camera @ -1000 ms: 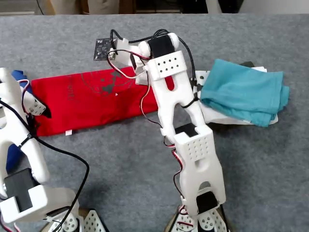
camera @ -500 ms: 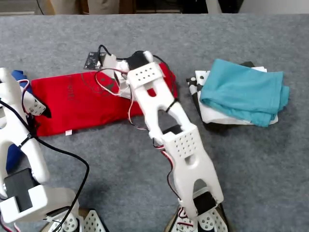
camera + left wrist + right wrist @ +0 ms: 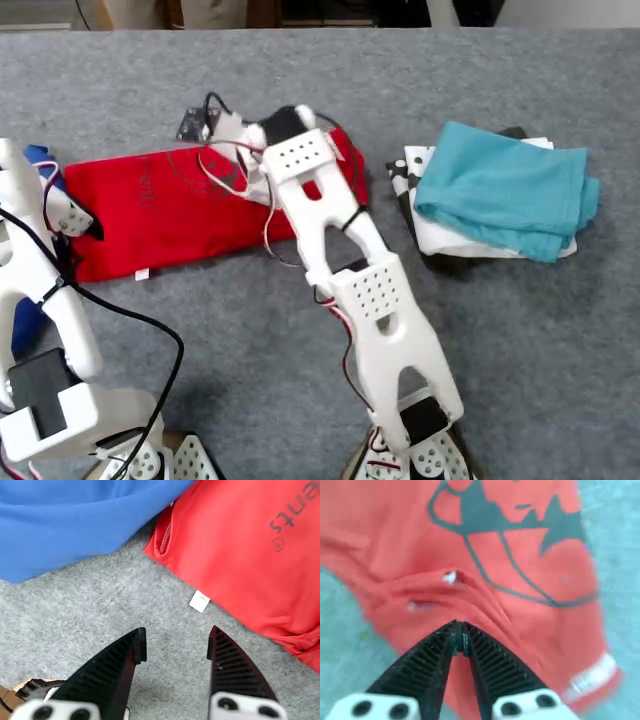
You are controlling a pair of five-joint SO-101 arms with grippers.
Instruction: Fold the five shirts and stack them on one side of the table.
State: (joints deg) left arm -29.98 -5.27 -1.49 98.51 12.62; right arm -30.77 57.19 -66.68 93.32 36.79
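Bench (image 3: 560, 340): mottled grey. Red shirt (image 3: 160, 210), toward 10 o'clock: red with a dark grey circular print and a small white tag (image 3: 200, 601). Blue shirt (image 3: 75, 515), at the 9 o'clock edge: plain blue. Stack toward 2 o'clock: plain teal shirt (image 3: 500, 190) over a white layer (image 3: 445, 238) and a black-and-white patterned cloth (image 3: 403, 170). Arms (image 3: 385, 320): white. Left arm's fingers (image 3: 117, 667) and right arm's fingers (image 3: 492, 662): black, ribbed.

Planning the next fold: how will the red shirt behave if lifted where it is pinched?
Likely floppy: the red shirt puckers into ridges at the shut right tool. Probably light, since a small tip pinch gathers it. It may drag on the fuzzy grey table rather than slide, so the rest could trail flat.
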